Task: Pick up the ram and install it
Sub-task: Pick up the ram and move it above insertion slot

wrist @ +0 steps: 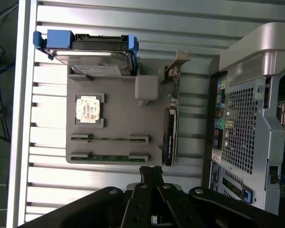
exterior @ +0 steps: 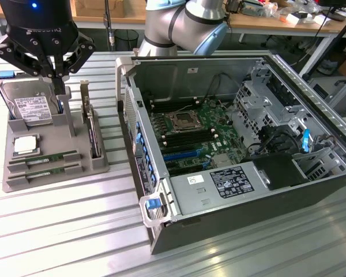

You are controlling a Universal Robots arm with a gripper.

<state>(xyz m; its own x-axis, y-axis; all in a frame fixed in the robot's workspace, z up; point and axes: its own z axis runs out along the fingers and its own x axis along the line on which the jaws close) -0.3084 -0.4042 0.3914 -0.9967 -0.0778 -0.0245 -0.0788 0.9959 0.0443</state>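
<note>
closed black hand (wrist: 151, 171), fingertips pressed together, gripping nothing, hovering over grey tray (wrist: 118, 114) on bench (wrist: 47, 180). below hand and well apart from fingertips: ram (wrist: 109, 157), on edge in tray's outermost slot, with 1 twin stick (wrist: 109, 139) in next slot. computer case (exterior: 230, 144) open, farther off to hand's side. probably light, stiff, thin and fragile; best pinched across both faces at upper edge, mid-length between 2 end supports, squarely, without twisting.

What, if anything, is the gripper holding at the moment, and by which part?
Nothing is held: the gripper is shut and empty above the tray, where both ram sticks lie.
</note>
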